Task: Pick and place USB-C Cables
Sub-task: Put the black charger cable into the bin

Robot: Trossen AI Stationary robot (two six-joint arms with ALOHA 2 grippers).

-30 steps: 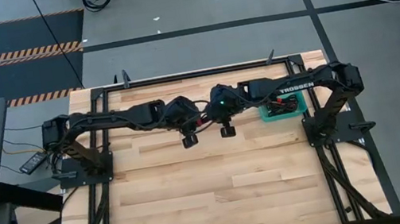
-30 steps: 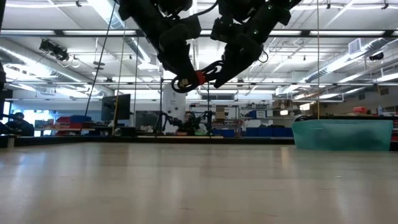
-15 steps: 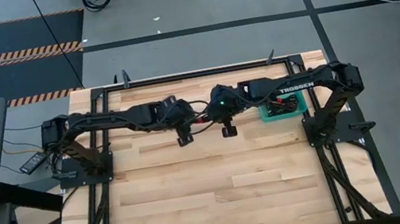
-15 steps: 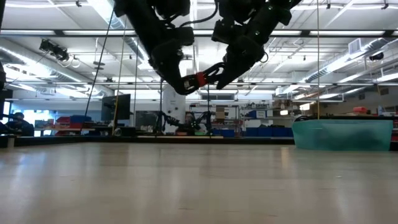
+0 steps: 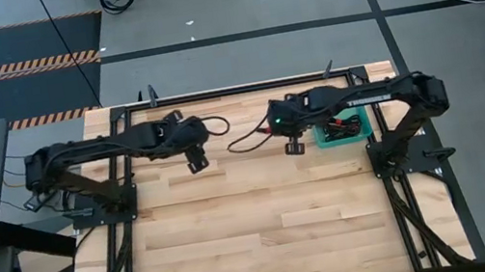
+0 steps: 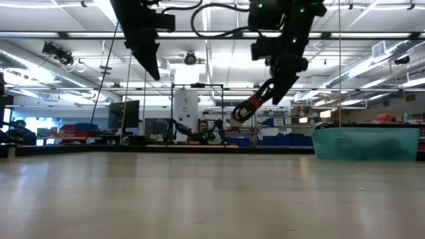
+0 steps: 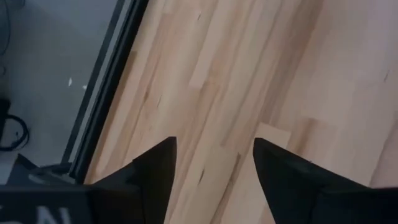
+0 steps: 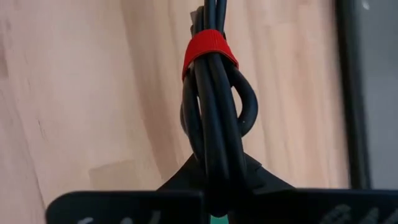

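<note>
The right pincer (image 8: 214,186) is clamped on a black USB-C cable (image 8: 211,118) with a red tie (image 8: 208,50), held above the worktop (image 5: 266,220) beside the teal bin (image 5: 344,130). The left pincer (image 7: 214,168) hangs wide and empty. Best carried fully over the bin before letting go, so the trailing loop clears the rim.

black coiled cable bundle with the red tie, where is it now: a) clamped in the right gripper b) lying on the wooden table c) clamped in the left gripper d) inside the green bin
a: the right gripper is shut on the black coiled cable bundle with the red tie, held above the wooden table; the left gripper is open and empty.
</note>
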